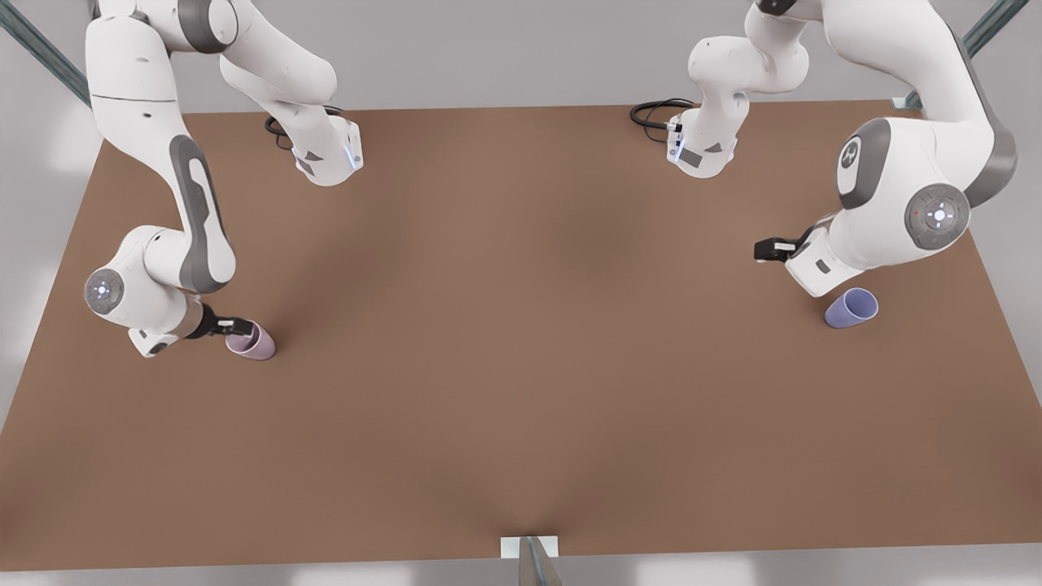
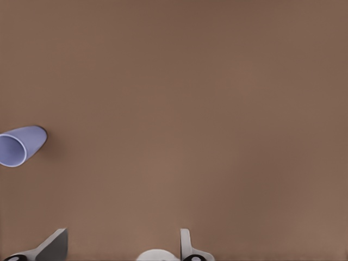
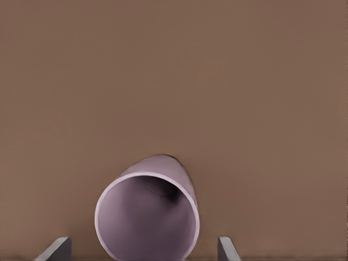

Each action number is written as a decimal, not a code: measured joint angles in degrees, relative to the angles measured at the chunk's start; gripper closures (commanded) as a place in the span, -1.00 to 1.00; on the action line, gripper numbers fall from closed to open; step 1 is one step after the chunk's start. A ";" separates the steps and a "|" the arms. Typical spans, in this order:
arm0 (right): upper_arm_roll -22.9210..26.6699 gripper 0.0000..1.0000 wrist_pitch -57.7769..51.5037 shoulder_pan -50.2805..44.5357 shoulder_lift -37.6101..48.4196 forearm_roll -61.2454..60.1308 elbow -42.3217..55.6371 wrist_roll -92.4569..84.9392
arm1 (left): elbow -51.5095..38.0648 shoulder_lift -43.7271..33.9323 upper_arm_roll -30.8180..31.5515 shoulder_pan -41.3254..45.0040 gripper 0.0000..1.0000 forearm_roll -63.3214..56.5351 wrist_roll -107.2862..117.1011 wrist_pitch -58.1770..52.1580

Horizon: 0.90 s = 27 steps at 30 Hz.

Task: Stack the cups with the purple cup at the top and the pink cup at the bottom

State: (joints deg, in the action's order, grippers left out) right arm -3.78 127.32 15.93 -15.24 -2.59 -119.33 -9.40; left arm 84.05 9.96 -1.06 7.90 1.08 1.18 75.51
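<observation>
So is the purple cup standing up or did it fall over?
Standing up. The purple cup shows its open mouth facing upward, base on the table, beside the left gripper.

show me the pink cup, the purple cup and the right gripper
pink cup (image 3: 147, 217), right wrist view, on its open mouth
purple cup (image 1: 851, 308), front view, on its side wall
right gripper (image 1: 242, 327), front view, between its fingertips at the pink cup

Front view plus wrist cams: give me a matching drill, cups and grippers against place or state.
1. pink cup
2. purple cup
3. left gripper
4. right gripper

A. open, over bare table, a cup off to one side
B. front view's right, not gripped
C. front view's left, inside an open gripper
D. open, straddling the pink cup

Pairs: 1-C, 2-B, 3-A, 4-D
</observation>
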 measured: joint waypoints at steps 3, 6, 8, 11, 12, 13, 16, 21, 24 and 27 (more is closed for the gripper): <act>0.07 -1.00 0.95 1.42 -1.03 -0.02 -0.07 -0.37 | 0.00 0.23 0.00 0.02 -1.00 0.00 0.09 -0.24; 0.09 -1.00 2.23 1.86 -3.36 0.02 0.54 -0.77 | 0.02 0.29 0.00 0.01 -1.00 0.00 0.16 -0.51; 0.09 -1.00 3.53 1.83 -5.21 0.03 0.94 -1.00 | 0.01 0.36 0.00 0.01 -1.00 0.00 0.18 -0.64; 0.09 -1.00 4.88 1.89 -6.19 0.08 0.66 -1.29 | 0.00 0.42 0.00 0.01 -1.00 0.00 0.22 -0.88; 0.09 -1.00 5.20 1.90 -6.53 0.09 0.66 -1.38 | -0.01 0.40 0.00 0.01 -1.00 0.00 0.23 -1.02; 0.09 -0.93 5.48 1.88 -6.93 0.10 0.87 -1.47 | -0.01 0.39 0.00 0.01 -1.00 0.00 0.25 -1.14; 0.09 0.13 6.66 1.77 -8.25 0.01 1.22 -1.87 | 0.00 0.38 0.13 0.00 -1.00 0.00 0.30 -1.67; 0.08 0.57 7.80 1.62 -8.99 -1.02 1.41 -3.53 | 0.00 0.71 0.17 0.02 -1.00 0.00 0.37 -2.21; 0.05 0.57 8.05 1.34 -8.65 -0.49 1.77 -3.59 | 0.00 0.88 0.16 0.01 -1.00 0.00 0.41 -2.40; -0.31 0.57 8.02 0.64 -8.36 -0.25 2.53 -3.51 | 0.00 1.26 0.10 -0.01 -1.00 -0.07 0.43 -2.49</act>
State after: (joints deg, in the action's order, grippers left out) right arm -4.10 135.34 16.56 -23.59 -2.84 -116.80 -12.91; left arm 84.05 11.22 -0.96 7.89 1.01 1.61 73.03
